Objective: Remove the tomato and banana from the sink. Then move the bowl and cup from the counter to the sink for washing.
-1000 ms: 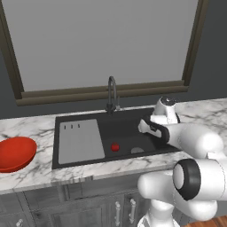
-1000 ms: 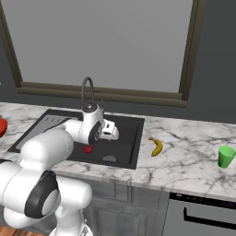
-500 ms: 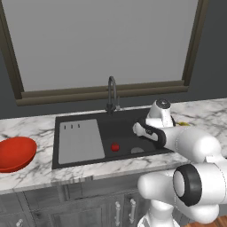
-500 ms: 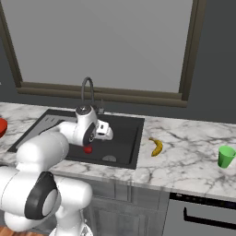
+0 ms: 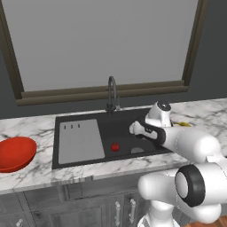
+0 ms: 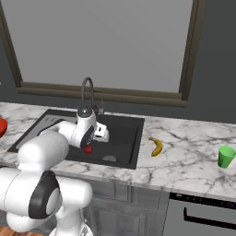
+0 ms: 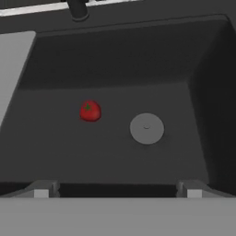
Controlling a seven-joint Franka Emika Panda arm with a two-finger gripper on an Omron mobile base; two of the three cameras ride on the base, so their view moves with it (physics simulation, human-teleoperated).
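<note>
Over the last second the arm has swung leftward across the sink [image 5: 95, 122], carrying the hand [image 5: 134, 129] from near the basin's right rim toward its middle, while the things themselves have kept their places. The hand now hangs over the black basin with its fingers [image 7: 41, 189] spread wide apart and nothing between them. The tomato [image 5: 115, 147] lies on the basin floor, just beside the round grey drain [image 7: 146, 128] and left of it in the hand view, ahead of the fingertips and not yet between them. The banana [image 6: 157, 146] already rests on the marble surface [image 6: 193, 159] just right of the sink, so the first half of the clearing looks done and the shift of the arm reads as an approach to the tomato. The hand would seem to need a further drop and a small move toward the tomato before closing. The bowl [image 5: 14, 153] sits on the surface to the left of the sink and the cup [image 6: 226, 156] stands well off to the right, both waiting for the later steps.
</note>
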